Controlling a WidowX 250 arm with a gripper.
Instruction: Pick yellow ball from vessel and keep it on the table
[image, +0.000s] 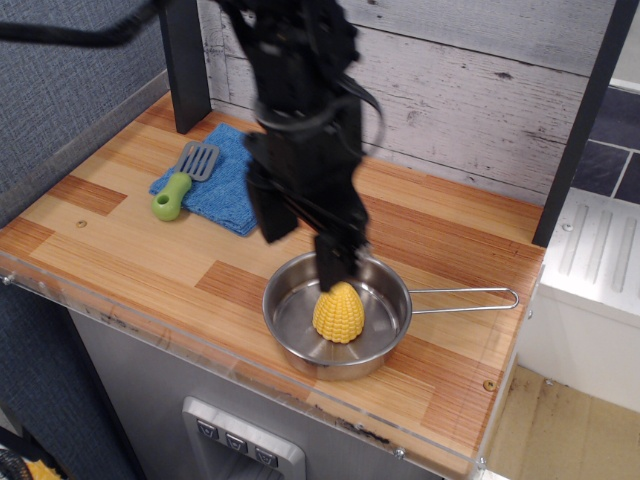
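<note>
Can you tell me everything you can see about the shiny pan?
The pan is round, shallow and looks like shiny steel, with a long thin wire-loop handle pointing right. It sits flat near the front edge of the wooden table. A bumpy yellow corn piece stands upright inside on its bottom. The black gripper hangs open just over it, one finger at the corn's tip; whether it touches is unclear.

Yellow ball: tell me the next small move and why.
Probably shift the tool slightly toward the pan's handle side and lower it, so the open fingers straddle the yellow ball. The ball sits upright in the vessel, ungrasped; one finger hangs just above its tip while the other is over the vessel's left rim, so the tool looks off-centre.
</note>
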